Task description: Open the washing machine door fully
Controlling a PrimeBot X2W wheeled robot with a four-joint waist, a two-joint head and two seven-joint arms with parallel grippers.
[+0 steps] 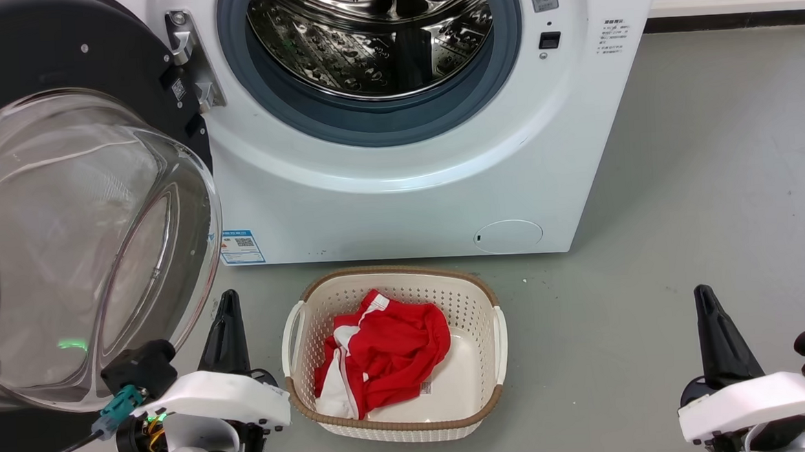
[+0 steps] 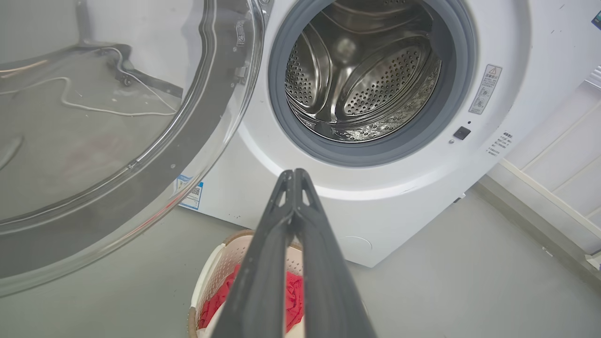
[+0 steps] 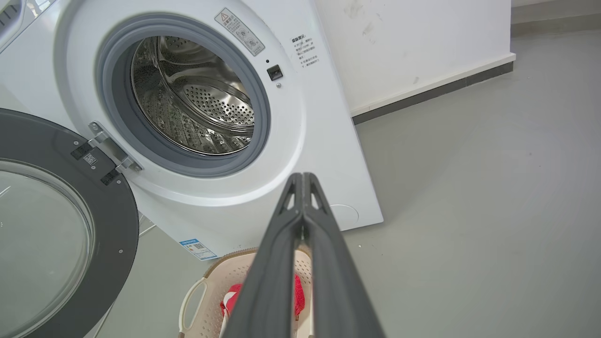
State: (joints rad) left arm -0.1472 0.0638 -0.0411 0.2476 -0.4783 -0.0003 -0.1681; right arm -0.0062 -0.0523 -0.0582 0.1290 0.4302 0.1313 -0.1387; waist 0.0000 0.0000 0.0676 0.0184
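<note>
washing machine door point(image 1: 79, 229) is hanging wide open | heavy, slick glass, so you're wanting the stiff black rim point(image 1: 35, 52) | left pincer point(image 2: 293, 174), right pincer point(image 3: 303, 177) both sitting pinched together, empty

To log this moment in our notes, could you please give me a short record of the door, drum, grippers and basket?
door: washing machine door swung wide open, hinged on the robot's left
drum: steel drum exposed, visible part empty
left gripper: shut, holding nothing, near the door's lower edge
right gripper: shut, holding nothing, clear of the washing machine
basket: laundry basket on the floor before the machine, red-and-white garment inside
</note>
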